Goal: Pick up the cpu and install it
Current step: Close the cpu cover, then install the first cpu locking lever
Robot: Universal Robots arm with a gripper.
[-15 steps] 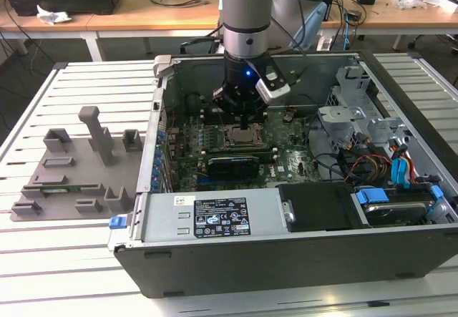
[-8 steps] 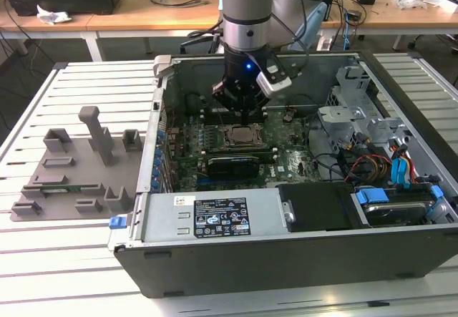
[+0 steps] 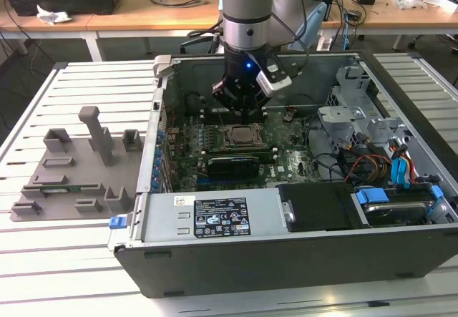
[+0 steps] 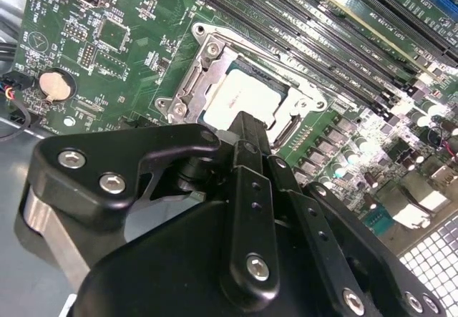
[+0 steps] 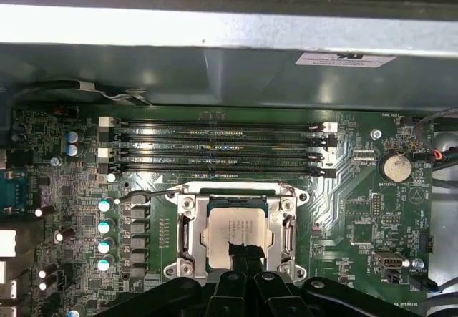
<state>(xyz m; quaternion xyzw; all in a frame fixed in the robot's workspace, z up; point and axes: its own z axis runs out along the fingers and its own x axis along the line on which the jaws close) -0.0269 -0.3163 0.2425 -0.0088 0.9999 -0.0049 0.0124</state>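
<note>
The cpu point(image 5: 240, 224), a small silver-grey square chip, lies flat inside the metal-framed socket point(image 5: 187, 238) on the green motherboard. It also shows in the second wrist view as the cpu point(image 4: 240, 95) within the socket frame point(image 4: 187, 91). My gripper point(image 5: 245, 249) hangs just over the chip's near edge, its black fingers close together and shut with nothing between them. In the second wrist view the gripper point(image 4: 247, 122) ends at the chip's edge. In the exterior view the gripper point(image 3: 240, 111) stands inside the open computer case, right above the cpu point(image 3: 242, 135).
Several memory slots point(image 5: 215, 152) run beside the socket, near the case wall point(image 5: 215, 74). A coin battery point(image 5: 393, 165) sits on the board. Grey fixture blocks point(image 3: 79, 167) stand on the table at the exterior view's left. A power supply point(image 3: 215, 217), drive cage point(image 3: 343, 109) and cables point(image 3: 372, 167) crowd the case.
</note>
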